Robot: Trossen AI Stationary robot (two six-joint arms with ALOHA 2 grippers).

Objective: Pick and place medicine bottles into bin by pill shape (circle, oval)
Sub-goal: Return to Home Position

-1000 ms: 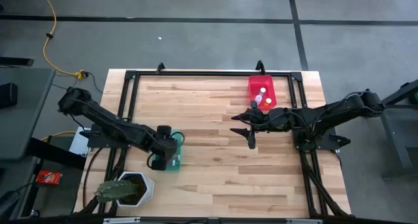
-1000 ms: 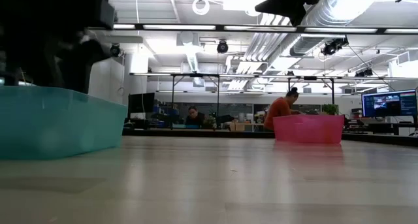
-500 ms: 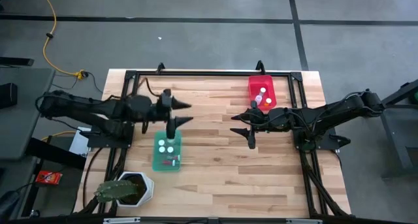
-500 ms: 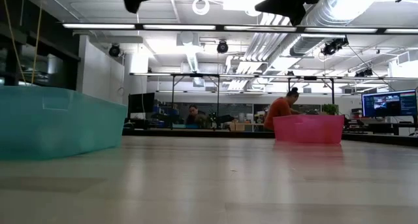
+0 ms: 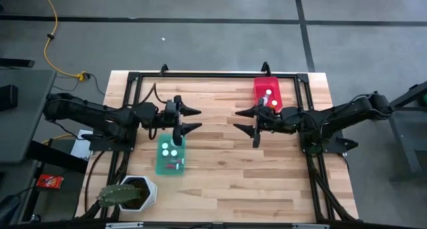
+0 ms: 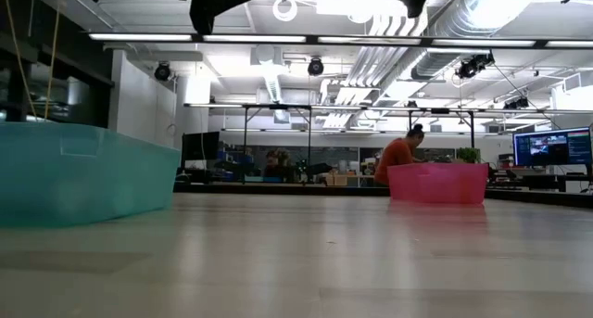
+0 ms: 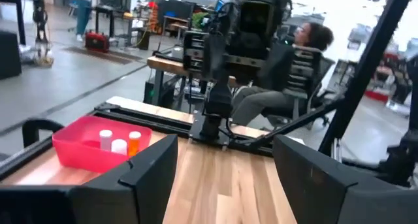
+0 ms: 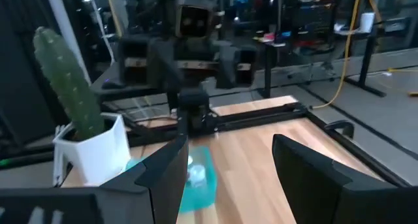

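A teal bin (image 5: 171,157) near the table's left front holds small white-capped bottles (image 5: 169,149). It also shows in the right wrist view (image 8: 197,177). A red bin (image 5: 267,94) at the far right holds more bottles (image 5: 267,95); the left wrist view shows them (image 7: 111,142) standing inside it beside an orange one (image 7: 134,140). My left gripper (image 5: 192,119) is open and empty, level above the table, just beyond the teal bin. My right gripper (image 5: 241,120) is open and empty, facing it across the middle of the table.
A white hexagonal pot (image 5: 137,192) with a green cactus (image 8: 62,80) stands at the near left corner. A black frame (image 5: 200,74) runs round the table's edges. Bare wood lies between the two bins. People sit in the room behind (image 6: 398,156).
My left gripper has come up out of the teal bin, gone toward the far edge and swung level, then moved a little toward the right. The bottles in the teal bin now show uncovered. My right gripper has risen slightly.
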